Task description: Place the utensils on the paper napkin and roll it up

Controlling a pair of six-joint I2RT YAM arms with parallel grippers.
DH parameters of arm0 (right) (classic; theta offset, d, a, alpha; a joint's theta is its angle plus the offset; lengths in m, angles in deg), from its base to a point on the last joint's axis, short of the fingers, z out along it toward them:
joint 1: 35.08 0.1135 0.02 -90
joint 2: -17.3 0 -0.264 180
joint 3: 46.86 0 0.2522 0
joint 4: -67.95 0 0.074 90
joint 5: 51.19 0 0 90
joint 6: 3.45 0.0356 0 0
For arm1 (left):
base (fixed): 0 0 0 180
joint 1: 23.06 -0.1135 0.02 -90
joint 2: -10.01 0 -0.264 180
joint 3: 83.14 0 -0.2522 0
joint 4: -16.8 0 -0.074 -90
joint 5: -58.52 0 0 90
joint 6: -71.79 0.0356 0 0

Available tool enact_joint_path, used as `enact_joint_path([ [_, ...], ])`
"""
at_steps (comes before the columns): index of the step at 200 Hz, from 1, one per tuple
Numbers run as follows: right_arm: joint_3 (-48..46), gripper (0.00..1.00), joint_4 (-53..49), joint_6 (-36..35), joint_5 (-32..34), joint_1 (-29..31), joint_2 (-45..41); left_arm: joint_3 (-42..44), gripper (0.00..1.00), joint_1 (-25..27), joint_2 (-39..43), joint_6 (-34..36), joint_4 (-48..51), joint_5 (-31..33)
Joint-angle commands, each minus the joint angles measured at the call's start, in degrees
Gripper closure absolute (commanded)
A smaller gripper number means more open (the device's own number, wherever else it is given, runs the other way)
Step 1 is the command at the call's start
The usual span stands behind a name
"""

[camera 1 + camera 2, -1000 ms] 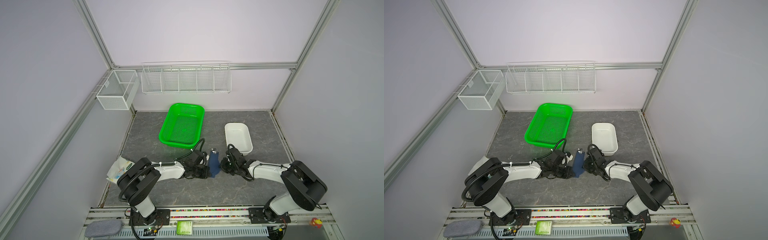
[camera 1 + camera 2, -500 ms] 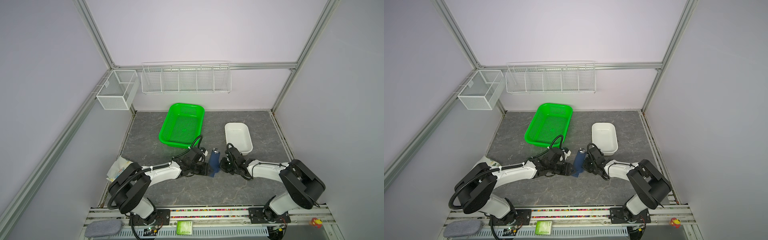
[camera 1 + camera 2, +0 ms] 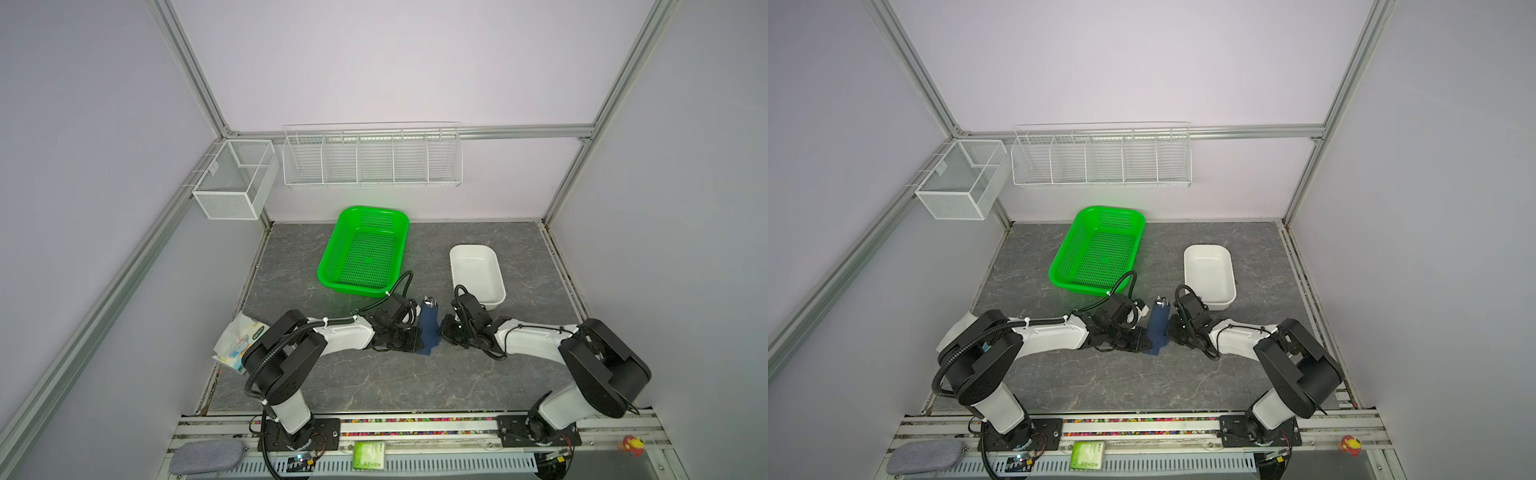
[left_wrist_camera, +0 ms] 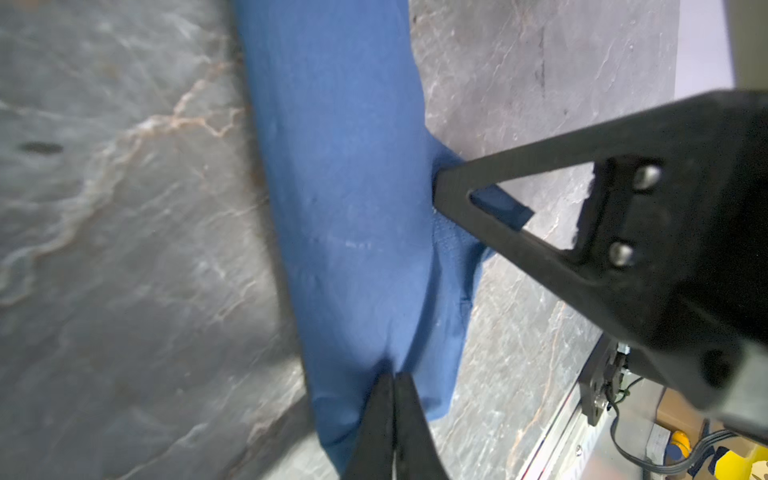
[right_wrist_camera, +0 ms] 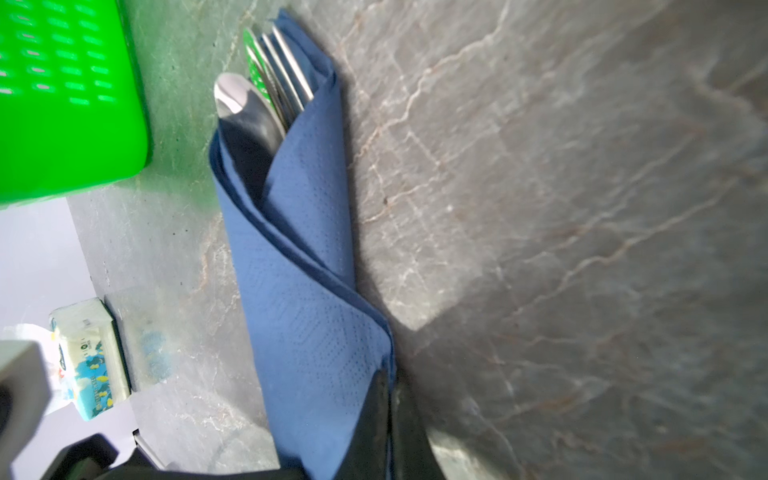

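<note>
Napkin place: the paper napkin (image 3: 428,328) lies on the grey table (image 3: 374,382) as a narrow roll between the two arms, near the green basket (image 3: 361,253)
Utensils: the utensils (image 5: 266,95) are wrapped inside and only their heads stick out at the far end, so the placing looks done
Left pincer: the left gripper (image 4: 390,378) has its jaws together, pinching a small fold near the roll's other end, probably so it cannot unroll
Right pincer: the right gripper (image 5: 388,386) also has its jaws together at the roll's side edge, seemingly on the loose corner flap, to keep the wrap tight
Stage: rolling seems nearly finished, and the paper may spring open on release
</note>
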Motion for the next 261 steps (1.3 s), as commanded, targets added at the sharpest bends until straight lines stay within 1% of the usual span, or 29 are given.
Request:
enact_joint_path([
  [1, 0.1, 0.94, -1.7, -0.8, 0.7, -0.8, 1.1, 2.7, 0.91, 1.0, 0.0, 1.1, 2.1, 0.0],
  [18, 0.2, 0.94, -1.1, -1.6, 0.1, -1.1, 1.3, 3.6, 0.88, 1.8, 0.2, 1.1, 2.6, 1.6],
  [40, 0.2, 0.94, -0.2, -2.8, -0.9, -1.6, 1.8, 3.5, 0.73, 3.8, 0.4, 0.6, 3.5, 4.8],
  [60, 0.3, 0.94, 0.2, -4.3, -1.8, -2.1, 2.4, 4.2, 0.69, 5.8, 2.2, -0.9, 2.6, 7.8],
  [87, 0.3, 0.94, 0.5, -7.0, -3.1, -3.0, 2.4, 5.4, 0.67, 5.9, 4.4, -3.2, 0.8, 8.7],
  [108, 0.7, 0.94, 0.8, -9.3, -4.8, -3.7, 2.7, 6.0, 0.62, 5.9, 6.9, -4.8, -0.1, 9.3],
  [117, 0.7, 0.94, 0.5, -9.9, -5.0, -3.8, 2.6, 6.1, 0.58, 5.2, 8.9, -5.9, -0.2, 9.8],
  [132, 0.7, 0.94, -0.4, -10.7, -4.9, -4.0, 2.4, 6.3, 0.54, 3.3, 11.7, -7.3, -0.6, 9.7],
  [139, 0.6, 0.94, -0.5, -10.9, -4.8, -4.0, 2.2, 6.2, 0.53, 2.1, 12.3, -9.1, 0.1, 10.1],
  [152, 0.5, 0.94, -0.5, -11.2, -4.8, -4.1, 2.1, 5.6, 0.50, -0.7, 11.8, -9.5, -0.3, 7.8],
  [169, 0.5, 0.94, -0.2, -11.3, -5.2, -4.1, 2.5, 3.4, 0.47, -2.1, 9.8, -8.6, 0.3, 6.5],
  [193, 0.7, 0.94, 0.1, -11.6, -5.6, -4.1, 3.0, -1.5, 0.46, -2.5, 4.7, -7.2, 3.1, 5.7],
  [224, 0.9, 0.94, 0.1, -11.8, -5.6, -4.1, 3.1, -4.0, 0.45, -3.0, -0.5, -7.4, 2.4, 5.6],
  [238, 0.6, 0.94, 0.7, -11.7, -5.6, -4.1, 3.1, -5.4, 0.47, -3.0, -2.2, -7.1, 3.3, 6.0],
  [261, 0.3, 0.93, 1.9, -11.5, -5.8, -4.1, 2.6, -7.5, 0.54, -3.1, -4.2, -6.4, 5.7, 7.4],
])
